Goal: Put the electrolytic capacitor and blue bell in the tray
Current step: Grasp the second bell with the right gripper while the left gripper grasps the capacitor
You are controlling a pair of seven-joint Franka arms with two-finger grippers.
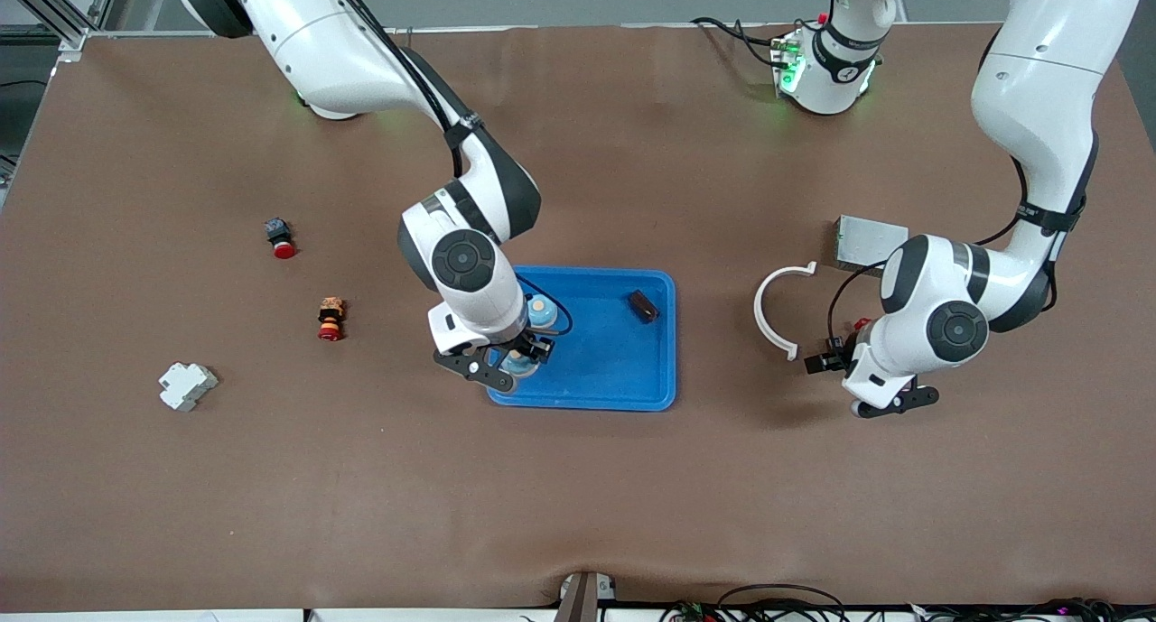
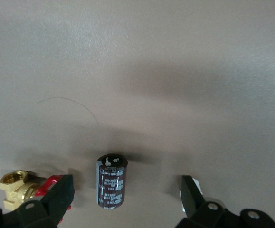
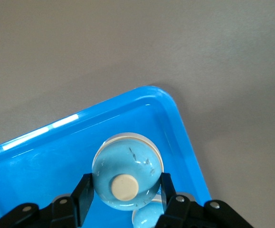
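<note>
Right gripper [image 1: 510,363] clamped on blue bell [image 3: 128,178] over tray [image 1: 632,369], not released; left gripper [image 2: 128,202] spread wide above electrolytic capacitor [image 2: 111,181], ungrasped on table.

Table cover [image 1: 632,514]: brown, matt, faintly creased like paper or thin sheet.
Tray [image 1: 632,378]: bright blue plastic, smooth, glossy, with light streaks on its rim.
Bell [image 3: 127,178]: pale blue, smooth, shiny dome; cream matt button.
Capacitor [image 2: 111,181]: dark glossy sleeve with printed lettering.
Fitting [image 2: 16,189]: yellow brass-like metal, shiny.
Box [image 1: 867,241]: grey, dull metal.
Curved strip [image 1: 775,308]: white plastic, smooth.
</note>
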